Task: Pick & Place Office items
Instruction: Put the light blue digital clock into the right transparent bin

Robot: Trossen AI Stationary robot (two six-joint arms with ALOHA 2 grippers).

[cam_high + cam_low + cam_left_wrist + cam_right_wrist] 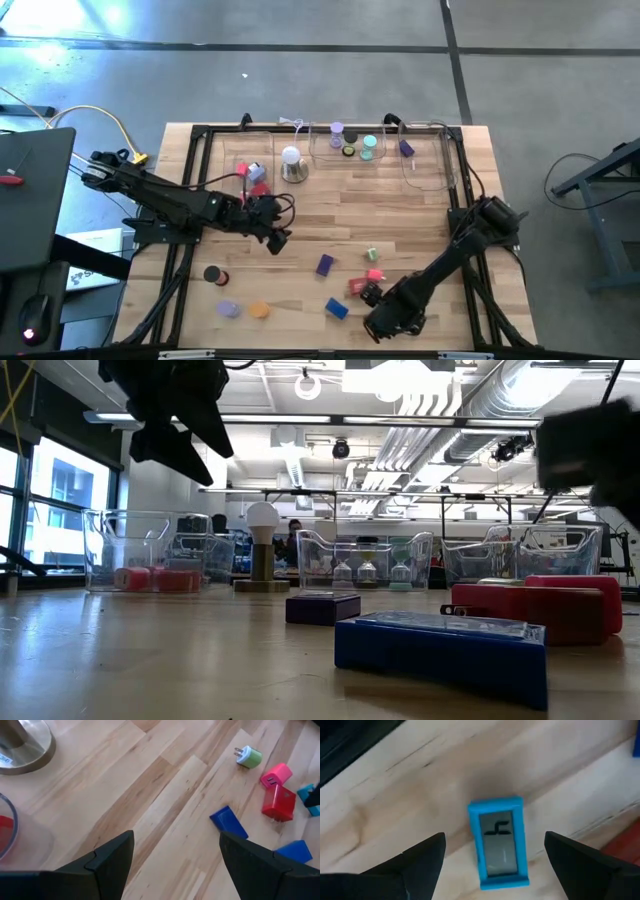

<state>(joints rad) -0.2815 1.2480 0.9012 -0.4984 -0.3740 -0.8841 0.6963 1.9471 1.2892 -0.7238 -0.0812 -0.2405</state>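
Bare wood mid-table; office items crowd the near edge.

Table is light wood, butcher-block strips with darker streaks, black frame around the edge. Both arms and their fingers are black. A clear tray at the back holds red blocks; another clear tray holds lilac, teal and black rolls. White dome sits on a brushed metal base. On the wood: purple block, dark blue block, red block, pink plug block, pale green plug block, orange roll, lilac roll, black roll. Bright blue frame with a grey face and a black mark. Floor is grey concrete with dark lines.
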